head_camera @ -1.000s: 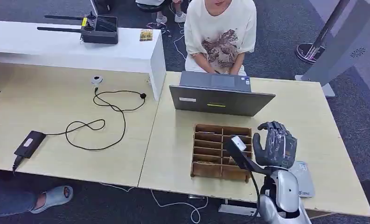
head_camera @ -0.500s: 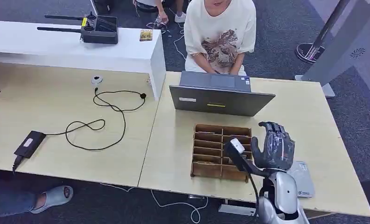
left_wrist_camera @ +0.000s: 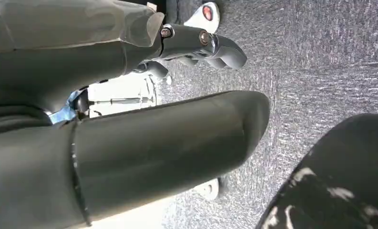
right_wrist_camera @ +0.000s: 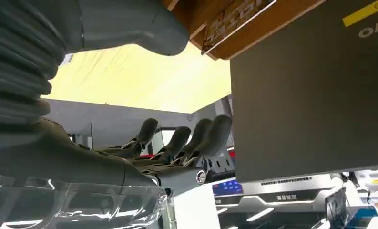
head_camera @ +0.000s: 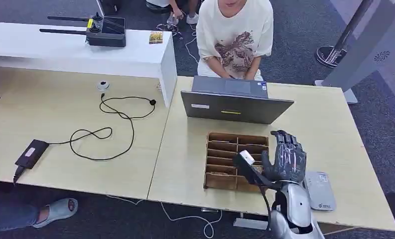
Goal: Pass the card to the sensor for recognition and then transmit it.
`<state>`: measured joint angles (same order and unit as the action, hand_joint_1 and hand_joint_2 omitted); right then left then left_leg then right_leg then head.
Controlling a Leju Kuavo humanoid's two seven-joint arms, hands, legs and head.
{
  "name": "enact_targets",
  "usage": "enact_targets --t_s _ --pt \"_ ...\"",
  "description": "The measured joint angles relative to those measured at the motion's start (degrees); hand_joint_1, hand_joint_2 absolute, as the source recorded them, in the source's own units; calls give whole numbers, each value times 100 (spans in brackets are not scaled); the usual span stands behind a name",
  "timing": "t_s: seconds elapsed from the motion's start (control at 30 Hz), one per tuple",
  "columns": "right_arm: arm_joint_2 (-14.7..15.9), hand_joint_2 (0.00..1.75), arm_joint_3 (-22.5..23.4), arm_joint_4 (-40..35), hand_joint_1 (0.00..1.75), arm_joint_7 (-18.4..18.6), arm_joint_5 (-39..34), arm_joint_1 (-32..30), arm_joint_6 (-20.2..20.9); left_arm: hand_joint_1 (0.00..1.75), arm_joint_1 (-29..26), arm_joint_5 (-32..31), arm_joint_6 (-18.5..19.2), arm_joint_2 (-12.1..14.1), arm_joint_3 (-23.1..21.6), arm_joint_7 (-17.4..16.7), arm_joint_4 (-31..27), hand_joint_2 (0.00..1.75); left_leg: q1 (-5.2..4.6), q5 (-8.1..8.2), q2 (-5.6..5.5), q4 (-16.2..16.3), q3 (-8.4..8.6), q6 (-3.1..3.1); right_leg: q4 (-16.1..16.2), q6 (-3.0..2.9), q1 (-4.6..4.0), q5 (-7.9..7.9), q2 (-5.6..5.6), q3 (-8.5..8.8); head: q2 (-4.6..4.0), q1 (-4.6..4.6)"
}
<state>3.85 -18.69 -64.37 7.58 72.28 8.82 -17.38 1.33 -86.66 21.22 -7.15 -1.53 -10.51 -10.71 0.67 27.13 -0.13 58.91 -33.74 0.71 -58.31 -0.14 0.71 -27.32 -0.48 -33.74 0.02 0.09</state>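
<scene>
Right hand point(head_camera: 286, 158) above right side of wooden box point(head_camera: 236, 162), fingers point(head_camera: 286, 144) spread apart, holding nothing. Card reader point(head_camera: 320, 189) flat on worktop point(head_camera: 185, 149) beside it. Left hand point(left_wrist_camera: 196, 43) fingers: loosely open.

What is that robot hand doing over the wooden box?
The robot's right hand is over the right side of a wooden box with slots on the table. Its fingers are spread and it holds nothing yet. A grey card reader lies just to the right of the hand. A person sits behind an open laptop across the table. The left hand hangs down by the carpet floor.
</scene>
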Motion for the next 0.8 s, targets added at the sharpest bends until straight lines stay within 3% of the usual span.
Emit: enact_targets --t_s 0.57,0.8 --pt "-41 175 -35 269 105 0 2 88 9 0 12 -7 24 9 0 50 0 0 0 0 0 0 0 0 0 0 0 0 0 0 -2 0" --pt "-74 175 -52 282 96 15 72 87 17 0 12 -9 37 11 0 57 0 0 0 0 0 0 1 0 0 0 0 0 0 0 -2 0"
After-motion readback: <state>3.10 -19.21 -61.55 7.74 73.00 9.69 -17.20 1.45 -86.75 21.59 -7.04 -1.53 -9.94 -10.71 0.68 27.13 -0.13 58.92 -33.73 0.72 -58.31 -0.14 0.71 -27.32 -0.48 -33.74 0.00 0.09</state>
